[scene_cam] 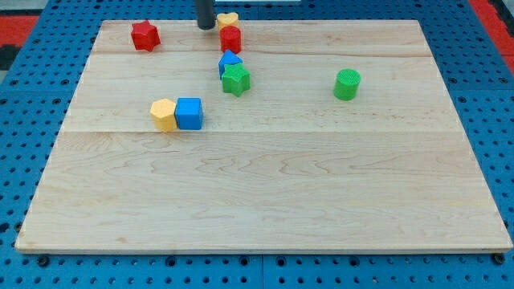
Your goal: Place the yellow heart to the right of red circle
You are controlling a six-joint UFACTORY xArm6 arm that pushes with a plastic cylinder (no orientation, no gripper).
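The yellow heart (228,19) lies at the board's top edge, touching the top of the red circle (231,38), a short red cylinder just below it. My tip (206,26) is at the top edge, just left of the yellow heart and up-left of the red circle, a small gap away.
A red star (145,35) sits top left. A blue block (229,61) touches a green star (236,79) below the red circle. A yellow hexagon (164,114) touches a blue cube (189,113) at centre left. A green cylinder (347,83) stands right. The wooden board (265,185) lies on blue pegboard.
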